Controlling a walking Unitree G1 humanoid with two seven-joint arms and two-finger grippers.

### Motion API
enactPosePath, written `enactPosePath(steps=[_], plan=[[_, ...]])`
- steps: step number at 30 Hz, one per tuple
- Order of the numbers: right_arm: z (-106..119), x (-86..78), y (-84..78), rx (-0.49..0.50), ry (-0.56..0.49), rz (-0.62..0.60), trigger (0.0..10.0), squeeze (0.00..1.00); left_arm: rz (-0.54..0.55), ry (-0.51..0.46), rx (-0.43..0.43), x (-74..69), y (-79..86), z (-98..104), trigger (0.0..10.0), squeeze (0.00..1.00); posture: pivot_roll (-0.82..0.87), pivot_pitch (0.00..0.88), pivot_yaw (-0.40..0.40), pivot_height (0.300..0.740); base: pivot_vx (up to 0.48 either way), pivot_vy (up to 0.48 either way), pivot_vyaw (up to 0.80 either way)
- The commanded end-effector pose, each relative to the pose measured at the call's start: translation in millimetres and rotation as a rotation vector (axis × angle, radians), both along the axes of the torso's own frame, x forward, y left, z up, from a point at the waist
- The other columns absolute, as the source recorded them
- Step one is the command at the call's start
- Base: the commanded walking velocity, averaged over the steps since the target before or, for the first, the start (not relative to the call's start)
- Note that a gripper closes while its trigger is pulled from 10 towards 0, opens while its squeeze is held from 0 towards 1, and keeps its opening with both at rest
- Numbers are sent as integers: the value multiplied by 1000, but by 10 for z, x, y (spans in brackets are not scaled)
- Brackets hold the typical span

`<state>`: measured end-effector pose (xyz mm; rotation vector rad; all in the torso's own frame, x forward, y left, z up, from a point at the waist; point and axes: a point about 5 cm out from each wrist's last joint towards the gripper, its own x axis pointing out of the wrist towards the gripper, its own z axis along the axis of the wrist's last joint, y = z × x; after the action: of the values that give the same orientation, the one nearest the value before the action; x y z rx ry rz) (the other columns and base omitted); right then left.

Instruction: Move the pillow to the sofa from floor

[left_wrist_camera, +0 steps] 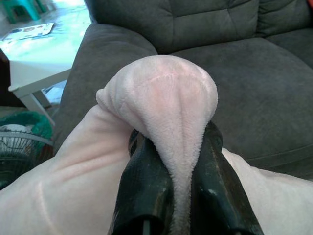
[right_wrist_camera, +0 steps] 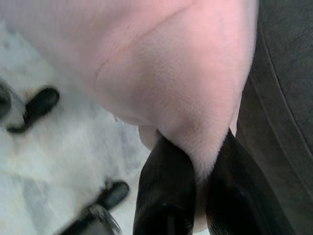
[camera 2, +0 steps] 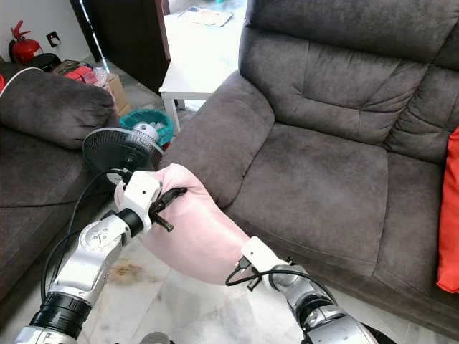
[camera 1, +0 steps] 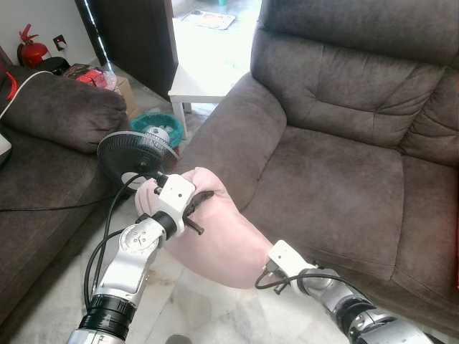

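A soft pink pillow (camera 1: 224, 244) hangs in the air above the floor, just in front of the dark grey sofa's (camera 1: 337, 165) left armrest. My left gripper (camera 1: 199, 206) is shut on the pillow's upper left corner; in the left wrist view its black fingers (left_wrist_camera: 142, 181) pinch a fold of the plush pillow (left_wrist_camera: 161, 93). My right gripper (right_wrist_camera: 200, 152) is shut on the pillow's lower edge (right_wrist_camera: 171, 73), close to the sofa's front. From the head views the right fingers are tucked under the pillow, beside the white wrist (camera 1: 287, 259).
A black floor fan (camera 1: 133, 154) stands at the left, close behind my left arm. Another dark sofa (camera 1: 50, 115) lies further left. A white side table (camera 1: 201, 80) and a teal basket (camera 1: 154, 123) sit behind the fan. A red cushion (camera 2: 448, 208) rests on the sofa's right end. The floor (camera 1: 201, 308) is pale marble.
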<state>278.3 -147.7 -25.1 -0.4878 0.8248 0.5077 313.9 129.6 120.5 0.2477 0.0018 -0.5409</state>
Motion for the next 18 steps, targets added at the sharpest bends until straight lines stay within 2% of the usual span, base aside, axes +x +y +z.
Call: enactPosePath(steps=[1, 3, 7, 11, 14, 16, 18], plan=[[16, 19, 53, 67, -36, -60, 0, 0, 3, -36, 16, -17, -4, 50, 10000, 0, 165, 95, -3, 740, 0, 0, 0], [1, -3, -4, 109, -52, -127, 0, 0, 16, -14, 48, -44, 4, -51, 10000, 0, 160, 93, -11, 740, 0, 0, 0], [9, -30, -164, 181, -103, -203, 0, 0, 87, 21, 47, -72, 65, -172, 10000, 0, 143, 82, -4, 740, 0, 0, 0], [114, 7, -331, 270, -237, -284, 0, 0, 192, 23, 69, -41, 173, -213, 10000, 0, 132, 69, 1, 740, 0, 0, 0], [190, -62, -602, 356, -332, -339, 0, 0, 264, 10, 61, -27, 233, -209, 10000, 0, 124, 58, 3, 740, 0, 0, 0], [241, -85, -671, 391, -382, -353, 0, 0, 295, -2, 57, -27, 247, -205, 10000, 0, 119, 50, 3, 740, 0, 0, 0], [348, -65, -649, 417, -450, -336, 0, 0, 320, -12, 47, -29, 249, -203, 10000, 0, 117, 45, 3, 740, 0, 0, 0]])
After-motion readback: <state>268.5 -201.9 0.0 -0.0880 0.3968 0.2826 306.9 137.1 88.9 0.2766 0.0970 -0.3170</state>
